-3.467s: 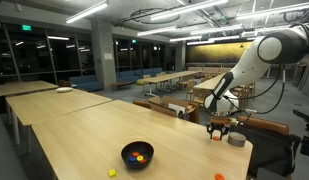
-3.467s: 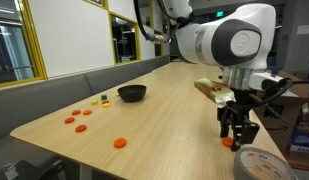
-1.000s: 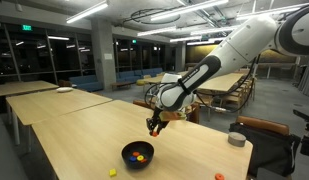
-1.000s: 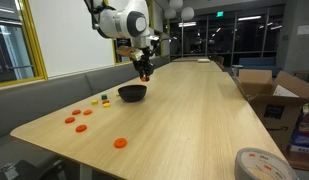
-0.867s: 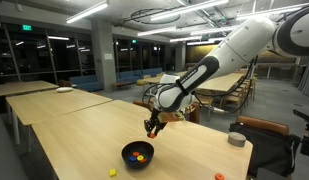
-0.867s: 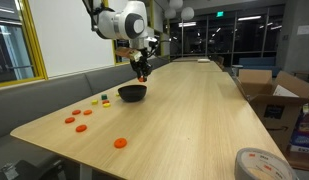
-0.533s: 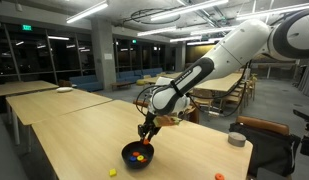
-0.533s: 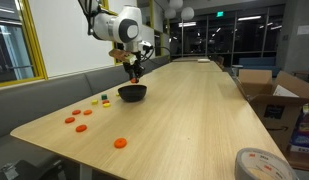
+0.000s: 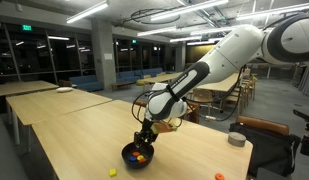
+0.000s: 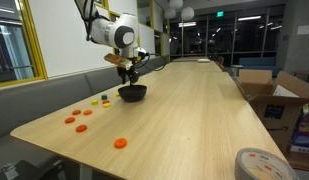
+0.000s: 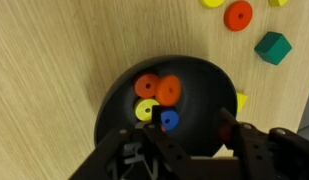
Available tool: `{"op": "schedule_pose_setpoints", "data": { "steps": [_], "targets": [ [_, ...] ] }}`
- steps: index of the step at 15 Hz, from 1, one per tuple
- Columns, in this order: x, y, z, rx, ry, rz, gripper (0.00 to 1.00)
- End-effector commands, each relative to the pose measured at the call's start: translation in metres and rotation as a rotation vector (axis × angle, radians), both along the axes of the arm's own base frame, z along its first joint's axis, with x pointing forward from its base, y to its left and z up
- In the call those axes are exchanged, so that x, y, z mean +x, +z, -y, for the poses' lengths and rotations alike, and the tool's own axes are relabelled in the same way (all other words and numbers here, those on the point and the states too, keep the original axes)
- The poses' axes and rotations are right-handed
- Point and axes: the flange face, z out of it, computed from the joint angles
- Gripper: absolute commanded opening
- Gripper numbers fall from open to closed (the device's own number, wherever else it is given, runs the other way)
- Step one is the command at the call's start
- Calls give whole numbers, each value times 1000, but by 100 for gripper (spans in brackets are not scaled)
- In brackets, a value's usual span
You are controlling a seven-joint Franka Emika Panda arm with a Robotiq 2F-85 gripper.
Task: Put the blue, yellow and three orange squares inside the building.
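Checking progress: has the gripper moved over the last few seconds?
Yes. The gripper went from beside the grey cylinder to just above the black bowl.

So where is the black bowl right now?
In both exterior views the black bowl sits on the wooden table just below the end effector, with loose coloured pieces beside it.
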Motion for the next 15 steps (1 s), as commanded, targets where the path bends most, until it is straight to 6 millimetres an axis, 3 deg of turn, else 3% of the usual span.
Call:
{"op": "schedule_pose_setpoints", "data": {
  "steps": [1, 3, 8, 11, 15],
  "targets": [
    [5, 0, 7, 10, -5, -15, 91],
    [2, 2, 13, -28, -9, -17, 100],
    [-32, 37, 49, -250, -63, 11, 100],
    [-68, 66, 68, -322, -109, 17, 100],
    [-126, 97, 76, -346, -44, -68, 100]
  ]
}}
